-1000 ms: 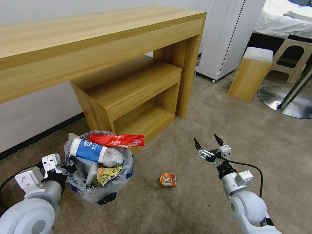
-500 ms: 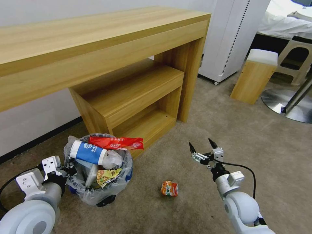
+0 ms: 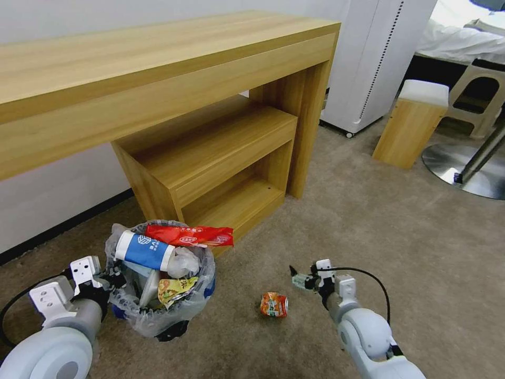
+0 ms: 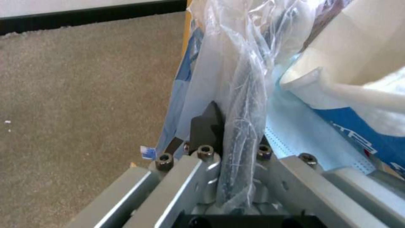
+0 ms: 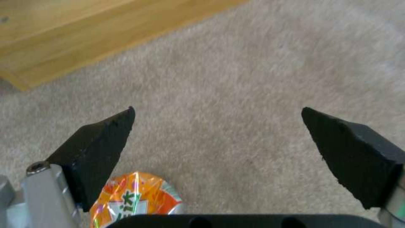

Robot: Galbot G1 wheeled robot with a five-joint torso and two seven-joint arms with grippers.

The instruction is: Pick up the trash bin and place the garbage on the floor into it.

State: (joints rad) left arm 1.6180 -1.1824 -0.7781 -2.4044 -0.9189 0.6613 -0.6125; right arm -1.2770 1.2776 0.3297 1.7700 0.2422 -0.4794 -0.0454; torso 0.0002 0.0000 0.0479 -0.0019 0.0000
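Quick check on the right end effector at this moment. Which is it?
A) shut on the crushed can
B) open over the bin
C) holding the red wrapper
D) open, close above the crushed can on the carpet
D: the right end effector has its fingers spread wide apart, with the crushed can lying free on the carpet beside one finger.

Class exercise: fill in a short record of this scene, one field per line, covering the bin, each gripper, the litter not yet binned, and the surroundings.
Bin: trash bin on the floor, heaped with wrappers and a blue-white cup
Left gripper: shut on the bin's rim and bag
Right gripper: open, low over the carpet beside the crushed can
Litter outside bin: that orange can
Surroundings: wooden desk with a lower shelf unit behind
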